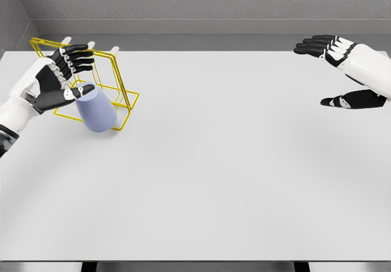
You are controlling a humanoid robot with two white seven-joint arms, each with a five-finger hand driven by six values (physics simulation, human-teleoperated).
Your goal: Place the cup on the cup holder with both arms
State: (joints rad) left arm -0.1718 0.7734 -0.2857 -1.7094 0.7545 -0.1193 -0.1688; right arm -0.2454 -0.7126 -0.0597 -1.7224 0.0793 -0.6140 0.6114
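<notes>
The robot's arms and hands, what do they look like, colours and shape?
Both arms have smooth white shells. The left hand has five jointed fingers, black with white segments at the knuckles, a black palm and a white back; a darker grey and black part shows at the forearm's lower edge. The right hand has the same black fingers and white back. No cables or markings are visible.

Cup and holder at the table's far left

A pale lavender-blue cup (96,112) sits tilted, its narrow base angled up and to the left, resting on the base of a yellow wire cup holder (109,87). The holder's thin frame stands upright behind and around the cup on the white tabletop.
</notes>
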